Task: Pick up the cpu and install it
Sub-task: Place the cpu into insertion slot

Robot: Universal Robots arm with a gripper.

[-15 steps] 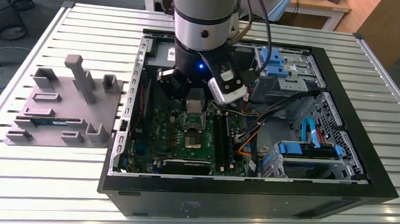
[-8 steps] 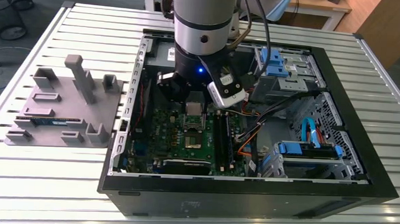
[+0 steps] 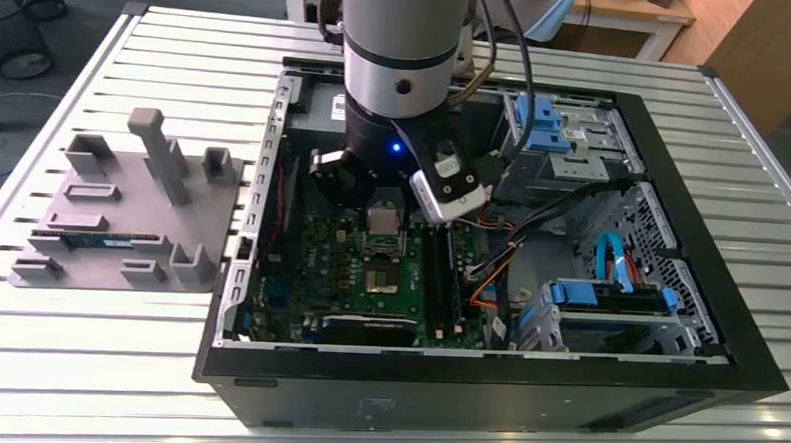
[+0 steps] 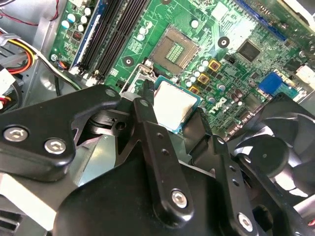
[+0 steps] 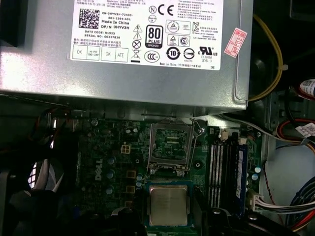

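Two fingers grip the cpu — near the socket.

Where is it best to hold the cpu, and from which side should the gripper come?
Grip the cpu by two opposite edges, coming straight down over its metal top. It is thin, flat and square, so only the edges give hold. The gripper clasps it this way.

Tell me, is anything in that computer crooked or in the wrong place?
Nothing looks broken or spilled. One thing is out of place: the cpu is not in its socket, which is open and empty. The gripper holds the cpu just beside the socket, over the motherboard.
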